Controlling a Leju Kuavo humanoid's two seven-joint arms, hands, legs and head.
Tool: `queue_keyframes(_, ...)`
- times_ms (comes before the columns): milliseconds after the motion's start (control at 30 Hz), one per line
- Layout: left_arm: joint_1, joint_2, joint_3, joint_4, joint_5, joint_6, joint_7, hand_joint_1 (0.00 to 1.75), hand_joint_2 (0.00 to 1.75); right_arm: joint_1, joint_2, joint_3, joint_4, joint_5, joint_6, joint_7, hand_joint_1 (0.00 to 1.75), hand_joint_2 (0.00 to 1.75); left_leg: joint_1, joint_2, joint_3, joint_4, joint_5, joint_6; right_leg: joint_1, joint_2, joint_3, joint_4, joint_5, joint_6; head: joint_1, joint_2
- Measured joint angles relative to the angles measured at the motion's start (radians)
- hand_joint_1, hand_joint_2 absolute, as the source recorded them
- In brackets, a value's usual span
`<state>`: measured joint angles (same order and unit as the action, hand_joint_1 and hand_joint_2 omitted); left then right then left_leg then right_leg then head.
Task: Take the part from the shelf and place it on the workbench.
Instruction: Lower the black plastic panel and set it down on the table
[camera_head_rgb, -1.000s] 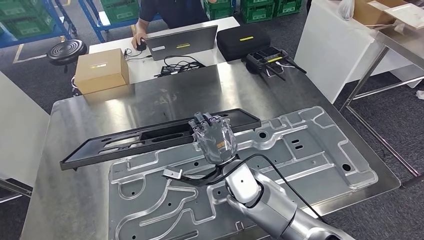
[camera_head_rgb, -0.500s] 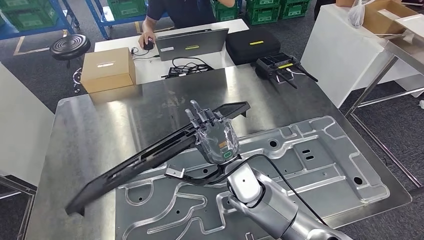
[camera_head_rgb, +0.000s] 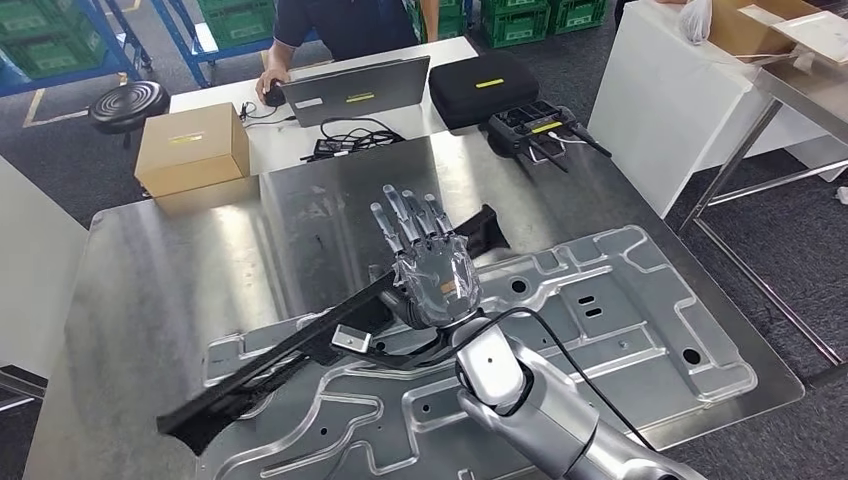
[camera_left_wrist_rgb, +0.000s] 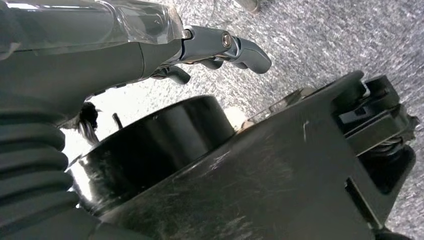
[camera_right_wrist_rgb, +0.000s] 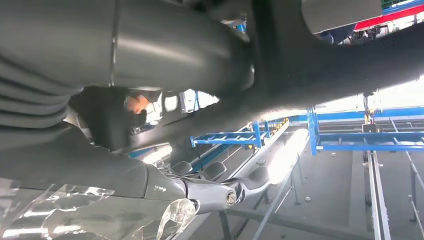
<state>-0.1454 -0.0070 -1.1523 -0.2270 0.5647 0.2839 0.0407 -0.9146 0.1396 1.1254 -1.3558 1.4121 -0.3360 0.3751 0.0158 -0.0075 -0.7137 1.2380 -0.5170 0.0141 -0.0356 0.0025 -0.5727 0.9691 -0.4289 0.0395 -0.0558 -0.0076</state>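
The long, flat black plastic part (camera_head_rgb: 300, 355) is held up diagonally over the steel workbench (camera_head_rgb: 180, 270) by the right hand, one end low over the near left region and the other end (camera_head_rgb: 487, 230) emerging beyond the right hand (camera_head_rgb: 425, 265). Much of its length is over the large stamped silver metal panel (camera_head_rgb: 620, 310) that covers the near right portion of the bench. The right hand is positioned above the middle of the part with its fingers (camera_head_rgb: 405, 215) extended and spread; contact between palm and part cannot be determined from the head view. In the right wrist view the thumb (camera_right_wrist_rgb: 240, 187) is against the dark part (camera_right_wrist_rgb: 300, 80) crossing above it. The left hand (camera_left_wrist_rgb: 150, 50) appears in the left wrist view, fingers (camera_left_wrist_rgb: 240, 47) loosely curled above grey carpet, holding nothing. Beyond the workbench, a white table carries a brown cardboard box (camera_head_rgb: 192, 150), a grey laptop (camera_head_rgb: 355, 88) and a black case (camera_head_rgb: 483, 85); a person (camera_head_rgb: 340, 22) is seated behind it.
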Motion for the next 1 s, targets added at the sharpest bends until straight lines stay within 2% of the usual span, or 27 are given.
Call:
queue_keyframes(67,0.005,0.000,0.000,0.000,0.000,0.000,-0.001,0.00,0.00,-0.001,0.000,0.000,-0.004,-0.003,0.001,-0.001,0.00,0.00,-0.002,0.000,0.064,-0.146,0.069,0.012,0.001,0.001,0.003,0.000,-0.002,0.004,0.000,0.000)
queue_keyframes(100,0.007,-0.001,0.000,0.000,0.000,0.000,-0.001,0.00,0.00,-0.001,0.000,0.000,-0.006,-0.006,0.002,-0.001,0.00,0.00,-0.006,0.000,0.095,-0.211,0.095,0.017,0.002,0.002,0.004,0.000,-0.004,0.007,0.000,0.000)
queue_keyframes(133,0.010,-0.001,0.000,0.000,-0.001,0.000,-0.001,0.00,0.00,-0.001,0.000,0.000,-0.009,-0.009,0.003,-0.002,0.00,0.00,-0.010,0.001,0.114,-0.251,0.109,0.021,0.004,0.002,0.004,-0.001,-0.006,0.012,0.000,0.000)
queue_keyframes(200,0.013,-0.002,0.000,0.000,-0.002,-0.002,-0.001,0.00,0.00,0.000,0.000,0.000,-0.012,-0.015,0.008,-0.006,0.00,0.00,-0.017,0.001,0.122,-0.266,0.113,0.026,0.005,0.001,0.006,-0.004,-0.008,0.024,0.000,0.000)
queue_keyframes(233,0.015,-0.003,0.000,0.000,-0.003,-0.003,-0.001,0.00,0.00,0.000,0.000,0.000,-0.013,-0.019,0.011,-0.007,0.00,0.00,-0.016,0.000,0.123,-0.269,0.115,0.032,0.005,0.001,0.008,-0.006,-0.011,0.031,0.000,0.000)
queue_keyframes(300,0.019,-0.005,-0.001,0.000,-0.003,-0.006,-0.002,0.00,0.00,0.000,0.000,0.000,-0.016,-0.029,0.016,-0.008,0.00,0.00,-0.012,0.000,0.128,-0.277,0.120,0.046,0.006,0.000,-0.003,0.025,-0.033,0.038,0.001,0.000)
queue_keyframes(333,0.020,-0.006,-0.001,0.000,-0.003,-0.007,-0.003,0.00,0.00,-0.001,-0.001,0.000,-0.017,-0.034,0.018,-0.008,0.00,0.00,-0.010,0.000,0.131,-0.281,0.123,0.052,0.007,0.000,-0.025,0.073,-0.060,0.039,0.001,0.000)
queue_keyframes(400,0.022,-0.007,-0.001,0.000,-0.004,-0.011,-0.005,0.00,0.00,0.001,-0.003,0.000,-0.018,-0.040,0.020,-0.009,0.00,0.00,-0.013,0.000,0.130,-0.281,0.123,0.060,0.009,0.001,-0.095,0.213,-0.123,0.038,0.001,0.000)
queue_keyframes(433,0.022,-0.008,-0.001,0.000,-0.005,-0.013,-0.006,0.00,0.00,0.003,-0.005,0.000,-0.018,-0.041,0.021,-0.010,0.00,0.00,-0.015,0.000,0.130,-0.281,0.123,0.061,0.009,0.001,-0.125,0.270,-0.142,0.038,0.001,0.000)
queue_keyframes(467,0.021,-0.009,-0.001,0.000,-0.005,-0.015,-0.007,0.00,0.00,0.005,-0.007,0.000,-0.018,-0.042,0.021,-0.010,0.00,0.00,-0.017,-0.001,0.130,-0.281,0.123,0.062,0.010,0.001,-0.139,0.294,-0.141,0.038,0.001,0.000)
queue_keyframes(500,0.022,-0.009,-0.001,0.000,-0.006,-0.018,-0.007,0.00,0.00,0.007,-0.008,0.001,-0.018,-0.043,0.021,-0.010,0.00,0.00,-0.018,-0.001,0.130,-0.280,0.124,0.061,0.010,0.001,-0.132,0.274,-0.122,0.037,0.001,0.000)
queue_keyframes(567,0.021,-0.009,0.000,0.000,-0.004,-0.021,-0.009,0.00,0.00,0.007,-0.009,0.001,-0.018,-0.043,0.021,-0.010,0.00,0.00,-0.019,-0.002,0.129,-0.275,0.125,0.058,0.008,-0.001,-0.065,0.136,-0.055,0.035,0.001,0.000)
queue_keyframes(600,0.019,-0.009,0.000,0.000,-0.004,-0.022,-0.010,0.00,0.00,0.006,-0.008,0.001,-0.018,-0.043,0.020,-0.010,0.00,0.00,-0.021,-0.002,0.128,-0.270,0.125,0.055,0.009,-0.002,-0.033,0.069,-0.027,0.032,0.001,0.000)
queue_keyframes(633,0.016,-0.008,0.000,0.000,-0.003,-0.023,-0.012,0.00,0.00,0.005,-0.008,0.001,-0.018,-0.043,0.019,-0.010,0.00,0.00,-0.023,-0.003,0.126,-0.267,0.124,0.051,0.009,-0.002,-0.011,0.025,-0.009,0.029,0.001,0.000)
queue_keyframes(667,0.013,-0.008,0.000,0.000,-0.004,-0.022,-0.012,0.00,0.00,0.005,-0.008,0.001,-0.018,-0.043,0.019,-0.010,0.00,0.00,-0.025,-0.003,0.125,-0.265,0.124,0.045,0.011,-0.002,-0.004,0.007,-0.002,0.025,0.001,0.000)
queue_keyframes(733,0.006,-0.007,0.000,0.000,-0.005,-0.022,-0.013,0.00,0.00,0.004,-0.008,0.001,-0.019,-0.043,0.019,-0.011,0.00,0.00,-0.025,-0.003,0.122,-0.267,0.122,0.034,0.013,0.000,-0.007,0.006,0.002,0.012,0.001,0.000)
queue_keyframes(800,0.002,-0.006,0.001,0.000,-0.006,-0.021,-0.012,0.00,0.00,0.003,-0.008,0.001,-0.019,-0.043,0.019,-0.011,0.00,0.00,-0.021,-0.002,0.110,-0.244,0.101,0.022,0.007,0.001,-0.009,0.003,0.005,-0.002,0.001,0.000)
queue_keyframes(867,-0.001,-0.006,0.001,0.000,-0.006,-0.019,-0.010,0.00,0.00,0.003,-0.007,0.001,-0.020,-0.043,0.019,-0.011,0.00,0.00,-0.014,-0.001,0.067,-0.140,0.038,0.009,0.001,0.002,-0.013,0.002,0.010,-0.012,0.000,0.000)
queue_keyframes(933,-0.003,-0.006,0.001,0.000,-0.006,-0.018,-0.009,0.00,0.00,0.004,-0.007,0.002,-0.020,-0.043,0.019,-0.012,0.00,0.00,-0.004,0.000,0.010,-0.002,-0.027,-0.003,0.001,0.002,-0.017,0.002,0.013,-0.014,0.000,0.000)
queue_keyframes(967,-0.004,-0.006,0.001,0.000,-0.006,-0.018,-0.009,0.00,0.00,0.006,-0.008,0.003,-0.020,-0.044,0.019,-0.012,0.00,0.00,0.000,0.000,-0.002,0.031,-0.037,-0.007,0.001,0.002,-0.019,0.002,0.014,-0.013,0.000,0.000)
queue_keyframes(1000,-0.004,-0.006,0.001,0.000,-0.006,-0.018,-0.009,0.00,0.00,0.007,-0.008,0.004,-0.020,-0.044,0.020,-0.012,0.00,0.00,0.002,0.000,0.005,0.026,-0.029,-0.009,0.000,0.002,-0.020,0.003,0.015,-0.011,0.000,0.000)
